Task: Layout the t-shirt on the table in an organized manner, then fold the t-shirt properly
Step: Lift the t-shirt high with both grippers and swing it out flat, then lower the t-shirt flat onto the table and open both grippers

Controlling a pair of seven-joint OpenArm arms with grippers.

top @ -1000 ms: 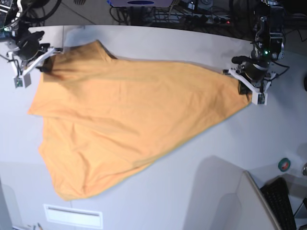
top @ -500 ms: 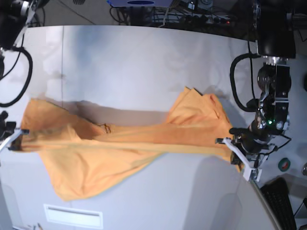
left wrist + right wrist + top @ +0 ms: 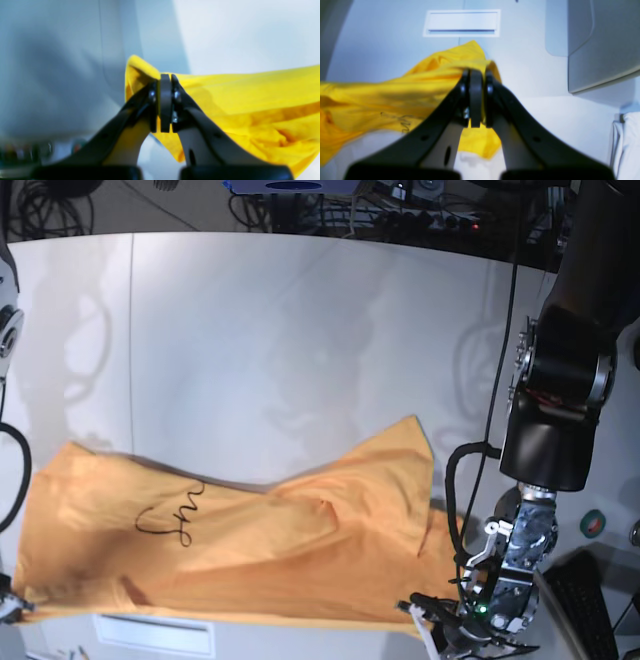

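Along the near edge of the white-grey surface point(image 3: 300, 330), the wrinkled orange-yellow cotton t-shirt point(image 3: 250, 550) is held stretched, one corner clenched in each claw: left claw point(image 3: 165, 105), right claw point(image 3: 475, 97); black cursive marks face up.

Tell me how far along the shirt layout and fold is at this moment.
Done: nothing final; no fold shows. In hand: the left gripper and right gripper are each shut on an edge of the t-shirt, which spreads wrinkled across the table near its front edge, black script facing up. Left: flattening it, then every fold.

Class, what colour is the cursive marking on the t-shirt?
Black, a thin cursive line on the orange-yellow t-shirt; clearest in the base view.
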